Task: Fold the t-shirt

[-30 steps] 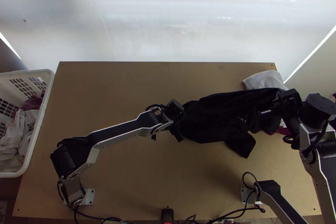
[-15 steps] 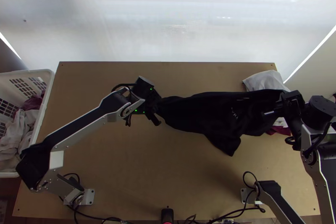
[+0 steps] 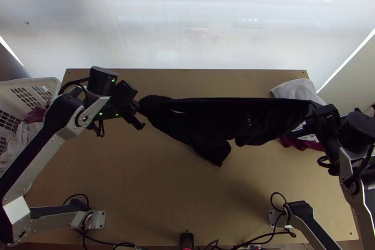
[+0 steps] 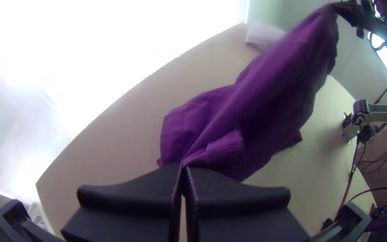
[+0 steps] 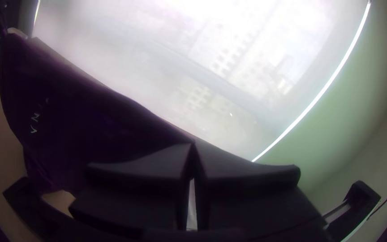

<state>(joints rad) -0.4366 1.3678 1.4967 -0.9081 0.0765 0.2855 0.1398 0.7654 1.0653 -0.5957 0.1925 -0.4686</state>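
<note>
A black t-shirt (image 3: 201,118) hangs stretched between the two grippers in the top view, its upper edge nearly straight and its lower part drooping in loose folds. My left gripper (image 3: 137,108) is at its left end, and my right gripper (image 3: 313,111) at its right end. In the left wrist view the left gripper (image 4: 182,166) is shut on a gathered edge of the t-shirt (image 4: 265,112), which looks purple there. The right wrist view has the right gripper (image 5: 192,145) shut on a corner of the t-shirt (image 5: 77,121).
A white cloth (image 3: 294,89) and a dark red cloth (image 3: 300,143) lie at the table's right side, partly behind the t-shirt and right gripper. A white basket (image 3: 52,91) with clothes stands beyond the left edge. The table (image 3: 164,193) is bare toward its near side.
My left gripper has moved far to the left and up the picture, drawing the t-shirt out into a long taut shape. My right gripper has barely moved.
</note>
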